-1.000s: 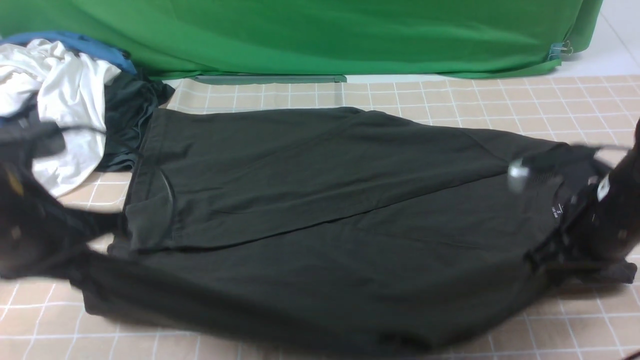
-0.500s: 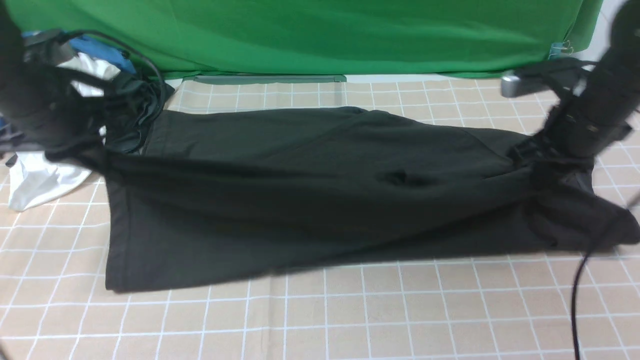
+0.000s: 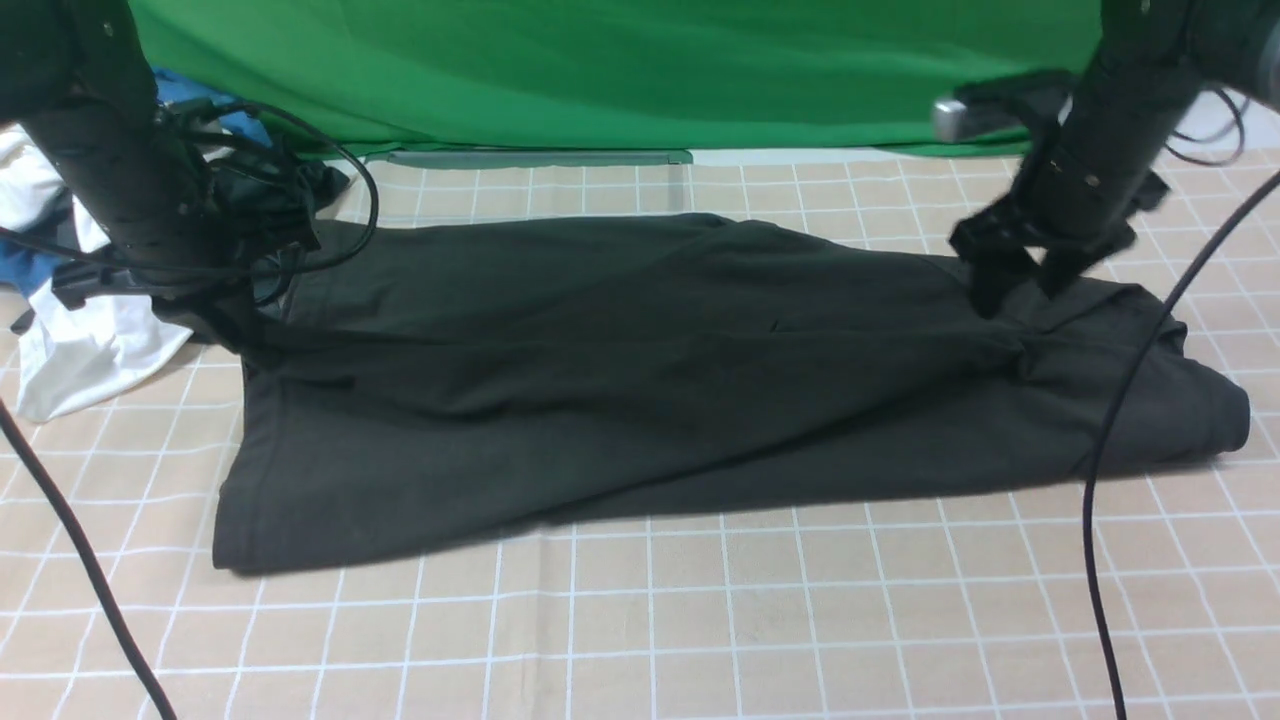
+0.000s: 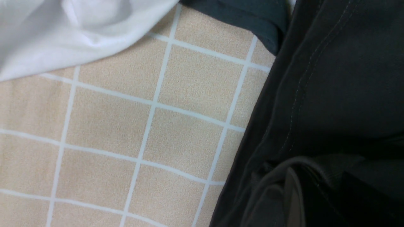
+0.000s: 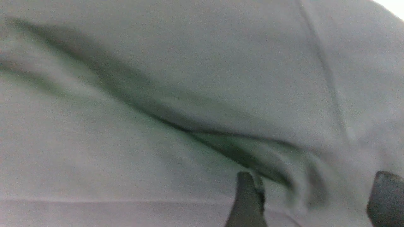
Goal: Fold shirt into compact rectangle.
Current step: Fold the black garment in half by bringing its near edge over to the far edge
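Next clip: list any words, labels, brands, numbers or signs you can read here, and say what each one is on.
No text can be read in any of the three views.
black T-shirt: only plain dark cloth shows, no print or label in sight.
white garment, green backdrop, checked cloth: no writing on them.

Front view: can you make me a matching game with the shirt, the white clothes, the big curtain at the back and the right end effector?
Things:
1. shirt
2. white garment
3. backdrop
4. right end effector

Colour, place or state:
A. green
B. open, just above the dark fabric
C. black, laid out across the middle
D. bunched up at the far left

Pairs: 1-C, 2-D, 3-A, 4-B
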